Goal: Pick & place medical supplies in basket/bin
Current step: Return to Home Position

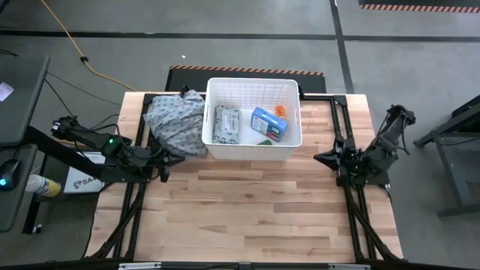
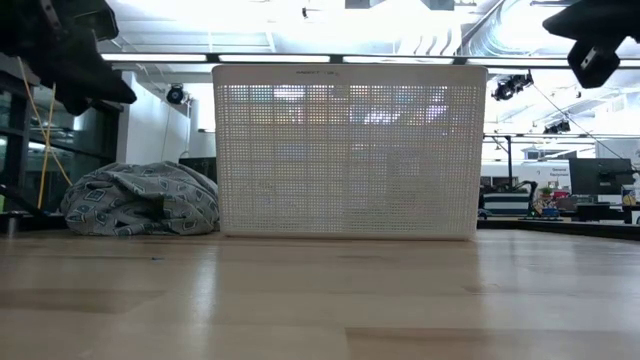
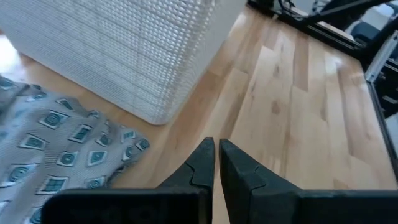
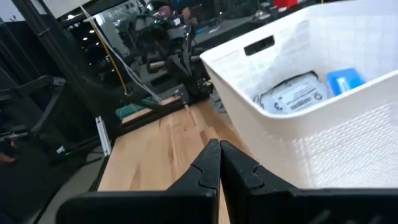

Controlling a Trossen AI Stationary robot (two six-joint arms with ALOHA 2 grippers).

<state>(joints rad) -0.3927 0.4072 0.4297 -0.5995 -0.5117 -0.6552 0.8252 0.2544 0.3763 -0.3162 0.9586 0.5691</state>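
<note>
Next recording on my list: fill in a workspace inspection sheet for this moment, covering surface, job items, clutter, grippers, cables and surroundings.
Surface: light wooden table; no spill or damage seen.
Job's things: white basket at the far middle, holding the wipes pack, blue box, orange bottle and a green item; white tube not seen.
Clutter: grey patterned cloth heap beside the basket's left wall.
Grippers: left gripper slightly open, empty, next to the cloth heap; right gripper shut, empty, near the table's right edge.
Cables: orange cable on the floor, off the table.
Surroundings: desk at left; no person seen.
</note>
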